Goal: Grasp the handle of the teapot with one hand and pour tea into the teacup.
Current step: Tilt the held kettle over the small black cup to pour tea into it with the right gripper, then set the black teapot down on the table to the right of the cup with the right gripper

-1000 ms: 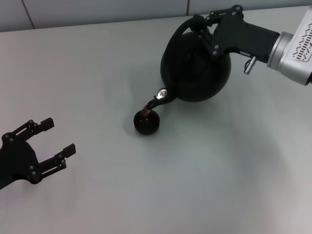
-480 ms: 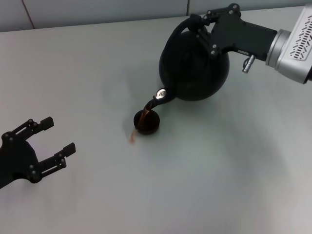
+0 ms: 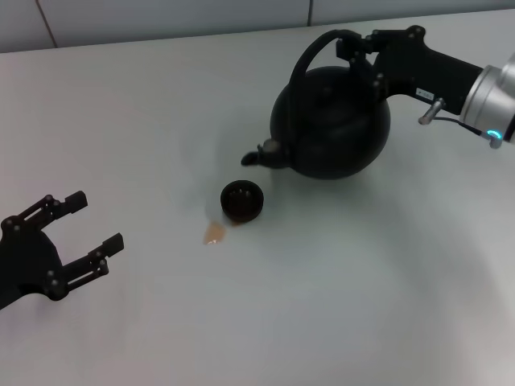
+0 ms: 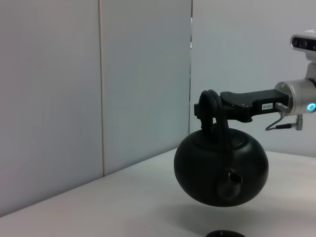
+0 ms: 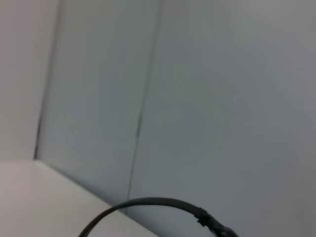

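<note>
R pincer (image 3: 360, 47) grips teapot (image 3: 331, 121) handle (image 3: 310, 60), airborne

The teapot (image 3: 330, 125), hanging clear of the table (image 3: 338, 297) from the right gripper (image 3: 358, 50), blocks the far right side, its spout just beside the cup (image 3: 241, 201). A small brown puddle (image 3: 213, 233) lies just beside the cup, toward the left gripper (image 3: 88, 233), with bare tabletop between them.

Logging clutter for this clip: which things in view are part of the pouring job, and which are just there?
Part of the job:
- teapot, held off the table by its handle in the right claw
- teacup
- spilled tea beside the teacup

Just there:
- left claw, open and idle
- table
</note>
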`<state>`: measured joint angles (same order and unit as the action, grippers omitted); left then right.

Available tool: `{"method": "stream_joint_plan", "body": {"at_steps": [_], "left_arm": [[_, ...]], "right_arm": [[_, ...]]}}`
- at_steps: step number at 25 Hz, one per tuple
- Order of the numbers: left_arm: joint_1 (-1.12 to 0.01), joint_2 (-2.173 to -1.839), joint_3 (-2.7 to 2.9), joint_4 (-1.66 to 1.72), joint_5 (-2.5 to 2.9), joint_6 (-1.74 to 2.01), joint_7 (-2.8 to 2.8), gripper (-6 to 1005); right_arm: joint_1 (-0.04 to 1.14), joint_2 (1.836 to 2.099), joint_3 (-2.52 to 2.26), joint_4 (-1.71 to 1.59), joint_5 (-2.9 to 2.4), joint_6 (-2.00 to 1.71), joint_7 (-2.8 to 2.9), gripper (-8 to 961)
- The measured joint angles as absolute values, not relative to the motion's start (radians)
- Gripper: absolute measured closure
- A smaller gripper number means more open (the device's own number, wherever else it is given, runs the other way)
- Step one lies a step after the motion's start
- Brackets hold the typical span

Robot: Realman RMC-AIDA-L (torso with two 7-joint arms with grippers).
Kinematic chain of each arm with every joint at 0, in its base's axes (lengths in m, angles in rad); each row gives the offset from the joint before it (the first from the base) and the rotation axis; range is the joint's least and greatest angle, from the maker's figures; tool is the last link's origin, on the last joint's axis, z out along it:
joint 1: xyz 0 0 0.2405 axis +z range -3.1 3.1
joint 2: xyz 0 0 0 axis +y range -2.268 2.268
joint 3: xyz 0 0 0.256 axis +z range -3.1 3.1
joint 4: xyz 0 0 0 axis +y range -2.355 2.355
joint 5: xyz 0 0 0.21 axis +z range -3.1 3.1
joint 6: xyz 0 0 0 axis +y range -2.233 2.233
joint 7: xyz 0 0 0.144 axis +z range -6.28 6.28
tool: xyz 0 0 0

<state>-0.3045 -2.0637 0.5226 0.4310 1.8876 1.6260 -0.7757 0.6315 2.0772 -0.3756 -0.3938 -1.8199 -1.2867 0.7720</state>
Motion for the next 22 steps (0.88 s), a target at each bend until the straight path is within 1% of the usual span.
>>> {"method": "stream_joint_plan", "body": {"at_steps": [8, 16, 22], "left_arm": [[-0.307, -2.065, 0.515, 0.407, 1.876, 1.631, -0.764, 194], [-0.306, -2.066, 0.515, 0.401, 1.876, 1.627, -0.752, 194], [-0.309, -2.066, 0.517, 0.388, 1.876, 1.626, -0.753, 194]], "right_arm": [[0.568, 2.077, -0.352, -0.388, -1.741, -1.305, 0.919, 870], [0.461, 2.077, -0.345, -0.389, -1.656, -1.323, 0.912, 868], [0.422, 2.077, -0.337, -0.364, -1.625, -1.324, 0.842, 868]]}}
